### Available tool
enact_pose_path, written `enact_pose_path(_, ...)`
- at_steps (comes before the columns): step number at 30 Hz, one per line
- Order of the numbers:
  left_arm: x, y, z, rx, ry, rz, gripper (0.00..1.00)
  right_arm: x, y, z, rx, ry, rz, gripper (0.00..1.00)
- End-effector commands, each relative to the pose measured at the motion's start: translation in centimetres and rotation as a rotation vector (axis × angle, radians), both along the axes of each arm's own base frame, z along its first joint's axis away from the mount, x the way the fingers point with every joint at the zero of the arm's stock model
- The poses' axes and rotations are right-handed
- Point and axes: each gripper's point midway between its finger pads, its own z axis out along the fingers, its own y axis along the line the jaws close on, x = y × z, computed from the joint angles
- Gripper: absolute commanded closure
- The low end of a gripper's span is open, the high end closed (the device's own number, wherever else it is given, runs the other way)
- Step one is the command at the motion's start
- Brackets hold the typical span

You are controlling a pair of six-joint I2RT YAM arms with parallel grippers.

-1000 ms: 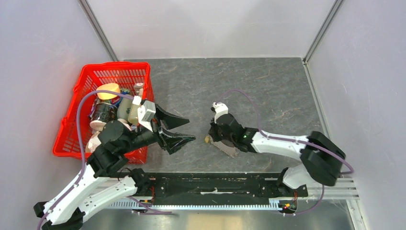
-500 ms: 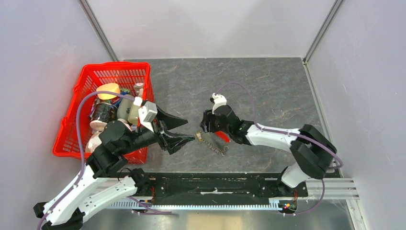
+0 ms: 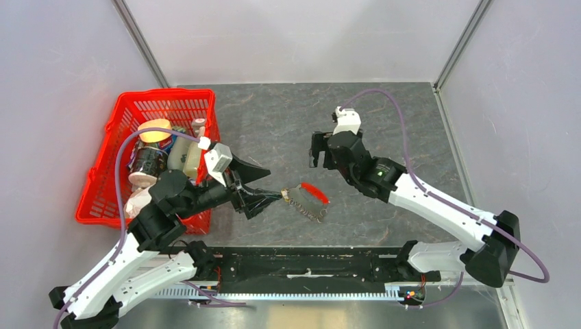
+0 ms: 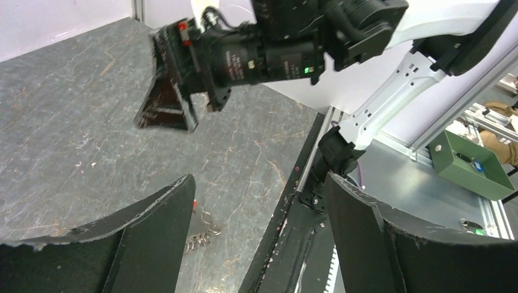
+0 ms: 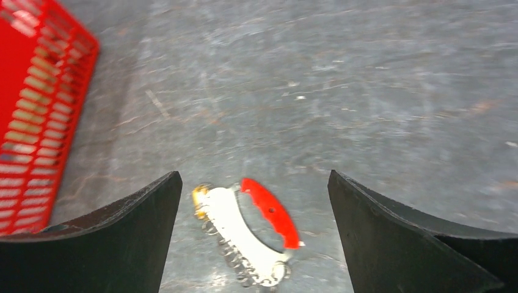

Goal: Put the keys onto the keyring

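The keyring (image 3: 310, 199) lies flat on the table, a loop of silvery chain (image 5: 241, 256) with a curved red tag (image 5: 272, 210). A tiny brass key (image 5: 200, 198) sits at the chain's left end, touching it; I cannot tell whether it is threaded on. My right gripper (image 3: 320, 155) hangs open above and behind the keyring, holding nothing, and the keyring shows between its fingers (image 5: 253, 177). My left gripper (image 3: 273, 184) is open just left of the key (image 3: 285, 195), its fingertips high above it. In the left wrist view the chain (image 4: 204, 232) peeks out beside the left finger.
A red basket (image 3: 103, 185) with a can, bottles and other items stands at the left, under the left arm's wrist. The black rail (image 3: 308, 264) runs along the near table edge. Grey walls close in the back and sides.
My right gripper opened and let go of the keyring, which now lies on the table, then lifted away up and to the right. The left gripper edged slightly toward the key.
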Motion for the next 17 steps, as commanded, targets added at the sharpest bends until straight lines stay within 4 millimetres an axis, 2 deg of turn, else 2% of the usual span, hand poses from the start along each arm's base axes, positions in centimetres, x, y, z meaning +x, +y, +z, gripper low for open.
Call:
enact_pose_path(1,0.8,0.1,-0.2,0.027,-0.033,0.035,0.15,-0.3,-6.7,2.3,-0.153,-0.043,-0.224,0.03)
enact_pose_path(5,1.0,0.2,-0.3,0.034,-0.033,0.045,0.14,-1.2,-7.5,4.7,-0.124,-0.097,-0.192,0.03)
enact_pose_path(12,0.9,0.2,-0.4,0.039,-0.033,0.041,0.13,-3.4,-9.3,10.5,-0.035,-0.207,-0.13,0.03)
enact_pose_path(14,0.9,0.2,-0.5,0.041,-0.033,0.041,0.13,-3.7,-9.3,11.2,-0.044,-0.22,-0.093,0.03)
enact_pose_path(17,0.9,0.2,-0.5,0.042,-0.032,0.04,0.13,-3.2,-10.3,11.3,-0.092,-0.201,-0.162,0.03)
